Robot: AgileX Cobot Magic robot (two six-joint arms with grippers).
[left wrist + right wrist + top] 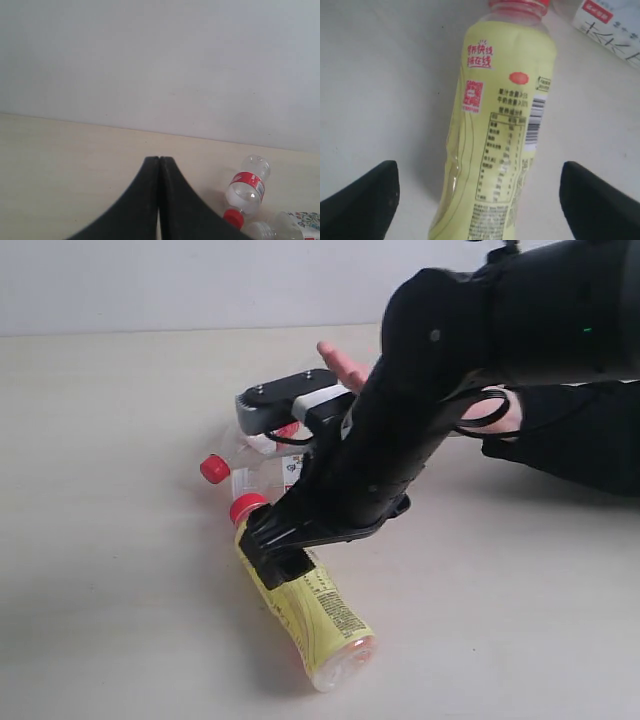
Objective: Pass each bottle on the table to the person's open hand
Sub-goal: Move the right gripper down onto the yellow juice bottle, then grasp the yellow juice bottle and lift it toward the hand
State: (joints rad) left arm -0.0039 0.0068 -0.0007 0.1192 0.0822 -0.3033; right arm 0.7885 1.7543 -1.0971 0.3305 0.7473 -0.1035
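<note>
Exterior view: right hand [285, 555], spread wide, hangs over the yellow bottle [320, 625] lying on the desk [100, 590]; the arm [430, 370] masks clear bottles [250, 480] behind.
Left wrist view: left hand [159, 200] closed, empty.
Right wrist view: label [510, 150] shows Chinese print, barcode.

Prob. a robot test lab: bare pale table [100, 620], plain white wall [160, 60] behind, black robot arm [400, 440] over it.

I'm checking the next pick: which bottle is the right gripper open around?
The yellow bottle, lying on its side between the fingers of the open right gripper; the other bottles are clear.
</note>
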